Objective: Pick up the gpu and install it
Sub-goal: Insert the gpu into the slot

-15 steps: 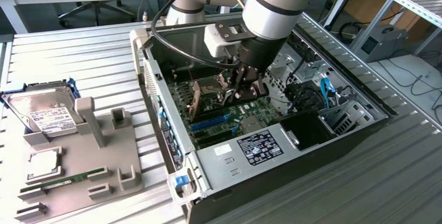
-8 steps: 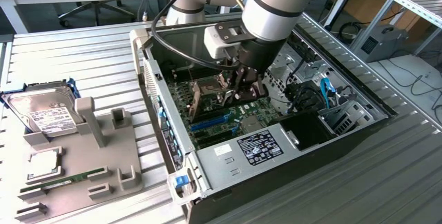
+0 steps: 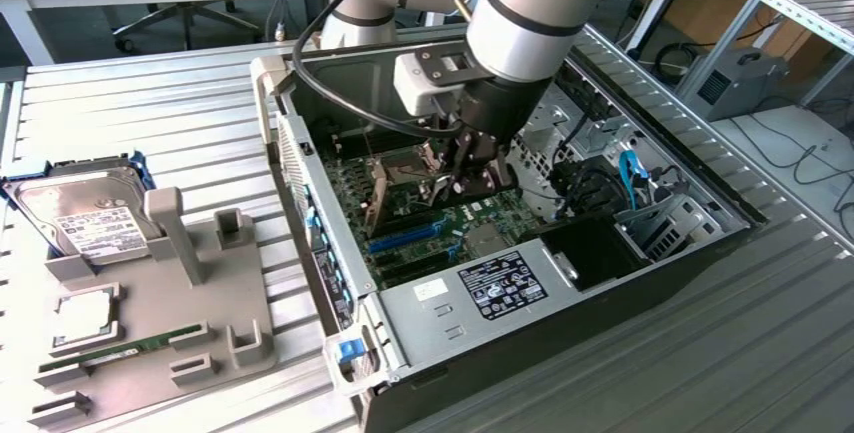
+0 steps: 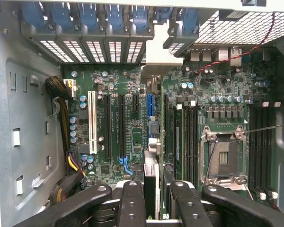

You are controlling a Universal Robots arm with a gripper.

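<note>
Wrist view: the black-fingered tool [image 4: 155, 201] is clamped on the thin green-and-black gpu card [image 4: 152, 163], held edge-on inside the open case. This apparently aligns it with the slots of the green motherboard [image 4: 113, 156], with its silver end bracket [image 4: 157, 56] towards the rear.

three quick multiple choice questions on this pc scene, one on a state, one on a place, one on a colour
1. The gripper is
A) shut on the gpu inside the computer case
B) open and empty
C) shut on a RAM stick

2. The hard drive lies
A) inside the computer case
B) in the gripper
C) on the grey fixture at the exterior view's left

3. The motherboard slot nearest the bundled cables is
A) white
B) red
C) green

Answers:
1 A, the fingers flank the card edge-on over the motherboard.
2 C, its labelled face shows at the fixture's far end.
3 A, it stands out pale beside the black slots.
</note>
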